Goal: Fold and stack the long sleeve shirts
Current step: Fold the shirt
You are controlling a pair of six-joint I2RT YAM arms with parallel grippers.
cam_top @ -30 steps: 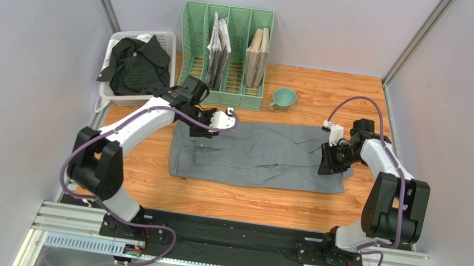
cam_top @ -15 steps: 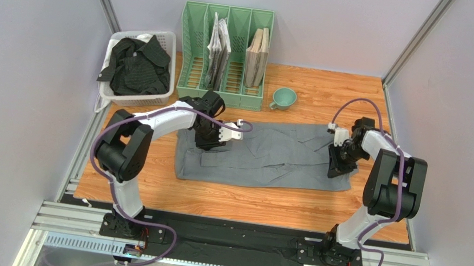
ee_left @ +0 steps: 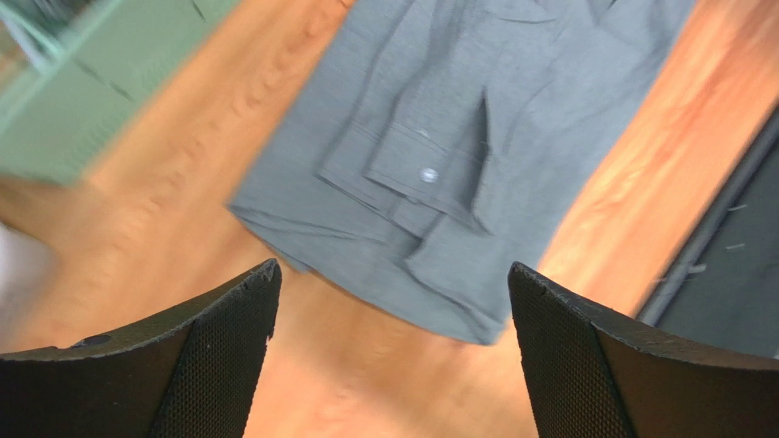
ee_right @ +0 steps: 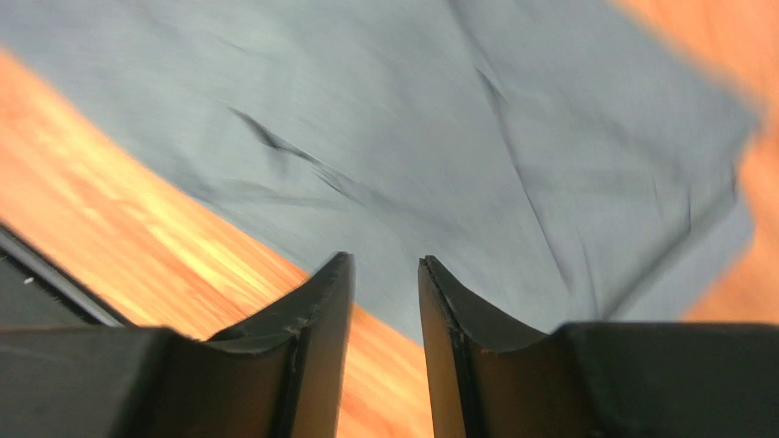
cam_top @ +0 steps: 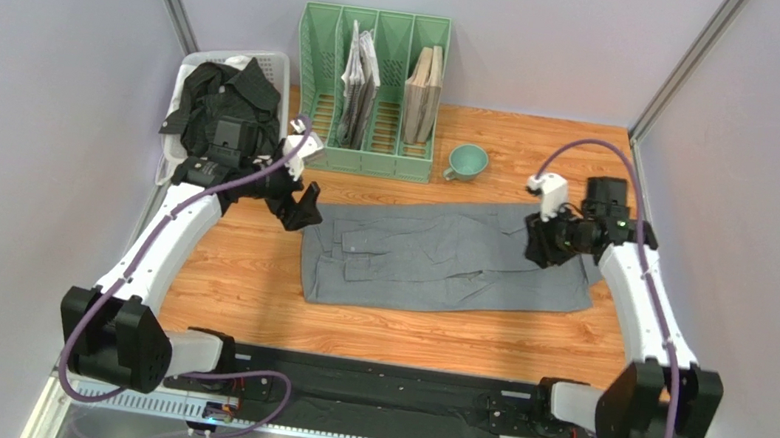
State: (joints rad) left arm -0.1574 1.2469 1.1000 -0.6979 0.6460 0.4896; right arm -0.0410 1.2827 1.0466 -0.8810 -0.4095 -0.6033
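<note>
A grey long sleeve shirt lies folded into a long band across the middle of the wooden table, its cuffs stacked at the left end. A black long sleeve shirt sits bunched in the white basket. My left gripper hangs just off the grey shirt's left end, and in the left wrist view the gripper is wide open and empty. My right gripper hovers over the shirt's right end. In the right wrist view the gripper shows a narrow gap with nothing in it.
The white basket stands at the back left. Next to it is a green file rack holding papers, and a teal cup sits to its right. Grey walls close in both sides.
The left gripper let go of the grey shirt's sleeve, opened wide and drew back to the left. The right gripper parted slightly and lifted off the shirt's right end.
</note>
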